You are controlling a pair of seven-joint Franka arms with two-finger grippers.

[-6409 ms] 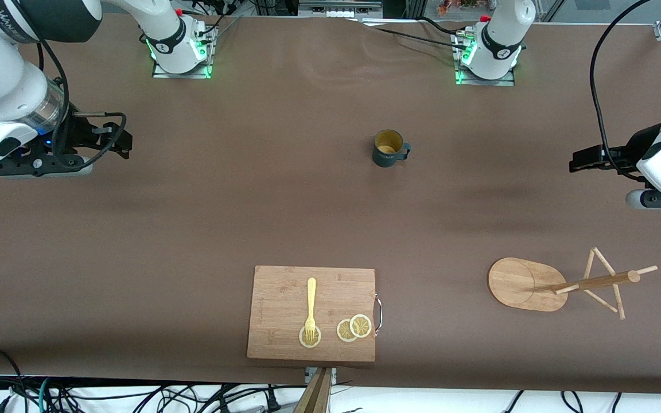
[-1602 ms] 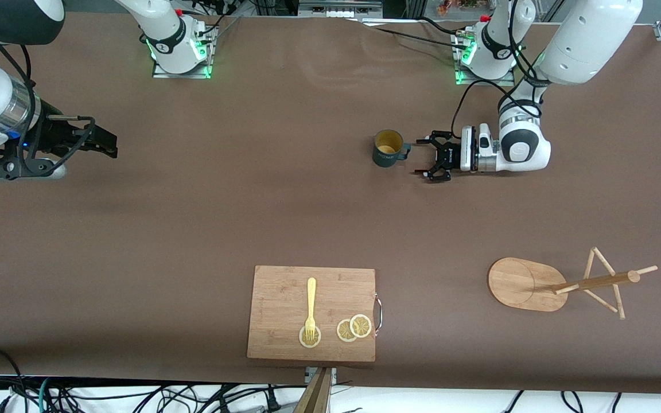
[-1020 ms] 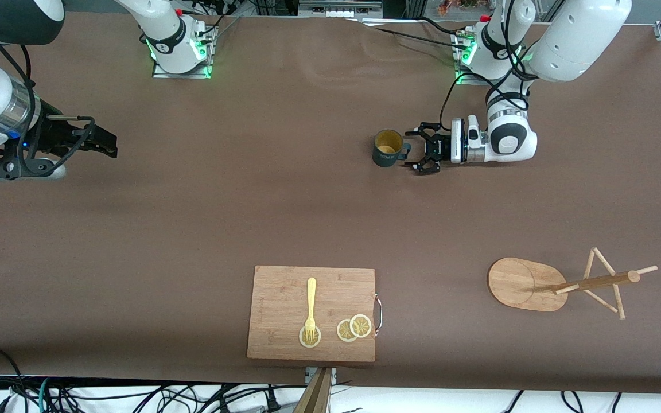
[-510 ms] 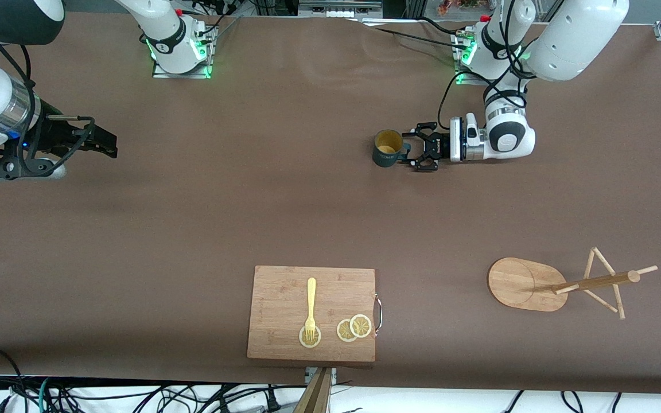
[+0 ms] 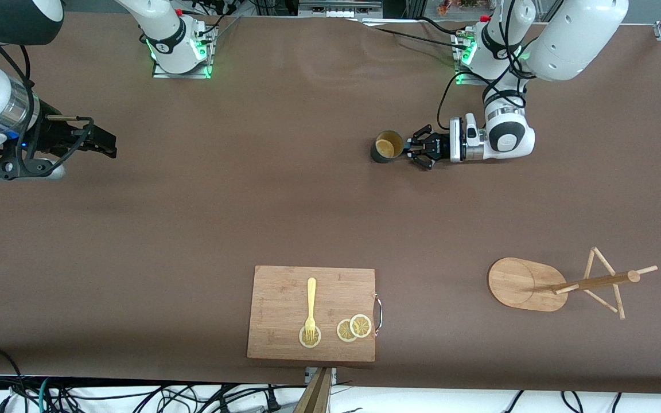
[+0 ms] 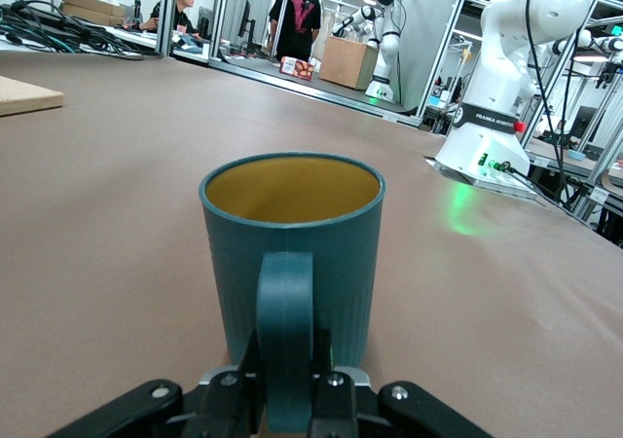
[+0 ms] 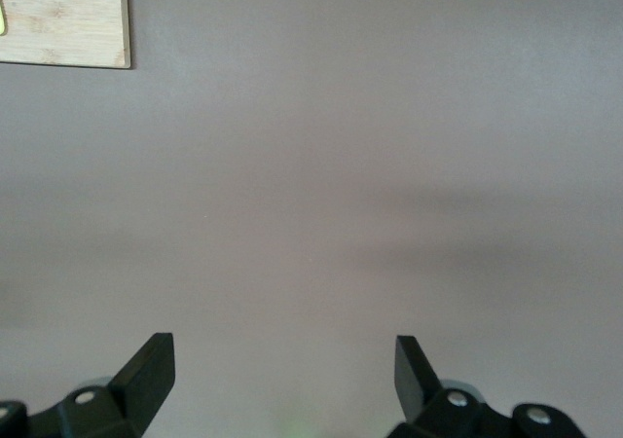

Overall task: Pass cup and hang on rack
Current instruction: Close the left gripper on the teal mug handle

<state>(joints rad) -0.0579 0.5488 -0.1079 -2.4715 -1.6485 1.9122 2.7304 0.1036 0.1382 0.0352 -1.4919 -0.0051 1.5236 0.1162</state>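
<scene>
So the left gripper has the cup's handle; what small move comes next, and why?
Probably a short straight lift. The left gripper is shut on the handle of the cup, which looks slightly tipped in the front view. The right gripper waits open over bare table toward its own end, and the rack lies nearer the front camera.

A matt, faintly ribbed teal cup [image 6: 291,263] with a smooth mustard interior is seen on a matt brown table covering [image 5: 204,218], alongside a pale, smooth-grained wooden rack [image 5: 528,285] and a wooden cutting board [image 5: 284,298] fitted with a shiny metal handle [image 5: 378,312].
</scene>
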